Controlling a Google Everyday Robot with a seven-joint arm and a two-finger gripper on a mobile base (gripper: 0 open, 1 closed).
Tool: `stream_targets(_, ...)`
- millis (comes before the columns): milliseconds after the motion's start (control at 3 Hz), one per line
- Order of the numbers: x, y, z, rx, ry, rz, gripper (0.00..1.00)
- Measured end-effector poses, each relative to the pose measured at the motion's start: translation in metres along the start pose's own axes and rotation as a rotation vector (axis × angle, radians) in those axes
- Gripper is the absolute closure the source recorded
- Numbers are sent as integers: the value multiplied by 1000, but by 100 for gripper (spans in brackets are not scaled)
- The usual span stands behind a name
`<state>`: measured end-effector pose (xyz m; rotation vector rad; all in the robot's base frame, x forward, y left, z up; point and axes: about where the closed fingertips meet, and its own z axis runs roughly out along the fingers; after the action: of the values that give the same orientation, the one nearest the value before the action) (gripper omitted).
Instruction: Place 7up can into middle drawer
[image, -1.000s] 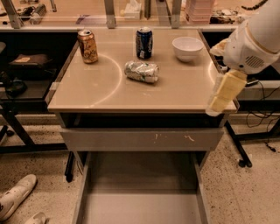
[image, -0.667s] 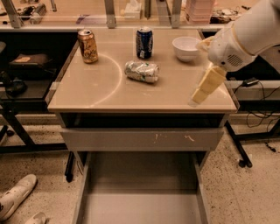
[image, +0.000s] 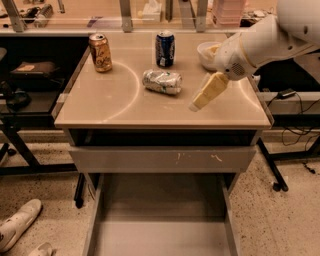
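The 7up can (image: 161, 81), silvery and crinkled with green marks, lies on its side in the middle of the beige tabletop (image: 115, 107). My gripper (image: 197, 104), pale yellow on a white arm, hangs over the tabletop just right of the can and points down-left; it does not touch the can and holds nothing. The middle drawer (image: 160, 220) is pulled out at the bottom of the view, its flat grey floor bare.
A gold-orange can (image: 100, 52) stands at the back left and a dark blue can (image: 164, 49) at the back middle. A white bowl (image: 208, 54) sits behind my arm. A grey drawer front with white scratches (image: 162, 159) is above the open drawer. A shoe (image: 17, 231) lies on the floor.
My arm and gripper have moved left from the table's right edge to over the tabletop, closer to the 7up can. The cans and drawer have not moved.
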<state>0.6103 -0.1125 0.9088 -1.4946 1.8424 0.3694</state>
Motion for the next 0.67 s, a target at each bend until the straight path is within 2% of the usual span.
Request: stream_targets(667, 2, -1, 12, -11, -16, 9, 0)
